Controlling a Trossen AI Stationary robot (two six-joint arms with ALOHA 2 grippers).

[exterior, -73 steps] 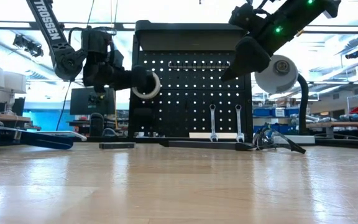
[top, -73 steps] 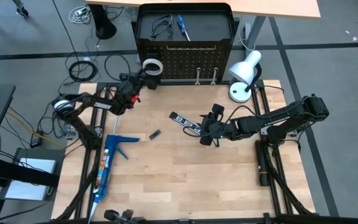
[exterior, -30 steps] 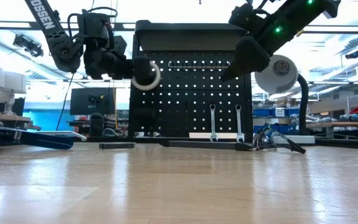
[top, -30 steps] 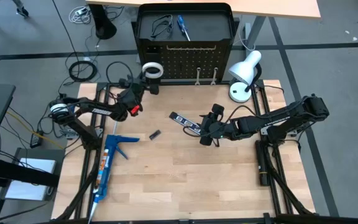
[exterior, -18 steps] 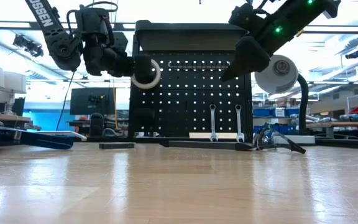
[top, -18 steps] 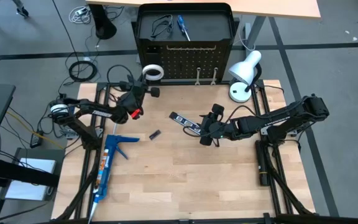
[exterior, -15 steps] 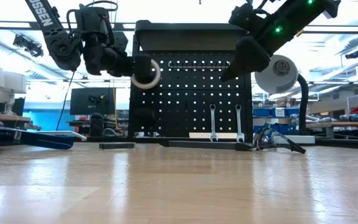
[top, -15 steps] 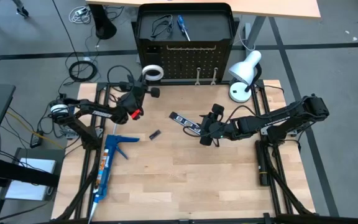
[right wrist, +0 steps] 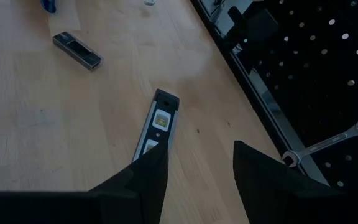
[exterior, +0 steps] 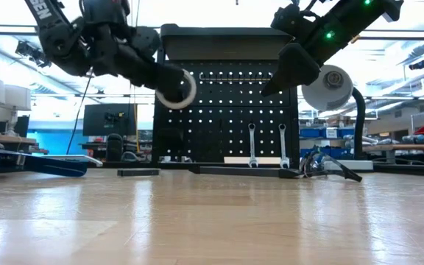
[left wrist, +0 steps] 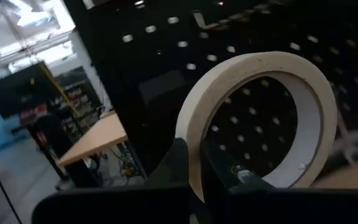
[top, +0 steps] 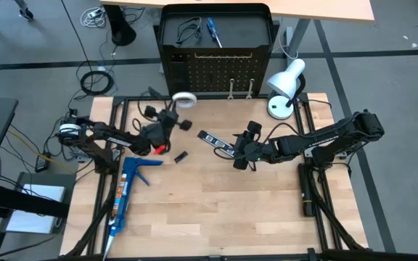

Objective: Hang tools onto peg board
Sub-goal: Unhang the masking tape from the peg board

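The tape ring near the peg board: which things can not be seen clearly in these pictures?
- Whether the tape ring touches the peg board: low view, ring overlaps the panel.
- Any hook behind the ring: left wrist view, dark and blurred.
- Left claw grip: high view, too small.
- Black strip, near end: right wrist view, hidden by the right claw.

Bystanders on and around the light wooden table

A blue caulking gun lies near the table's left edge, its nozzle toward the near-left corner. A small dark rectangular block lies flat left of the table's centre. A white desk lamp stands at the far-right corner. Coiled black cables lie on the grey floor beyond the far-left corner.
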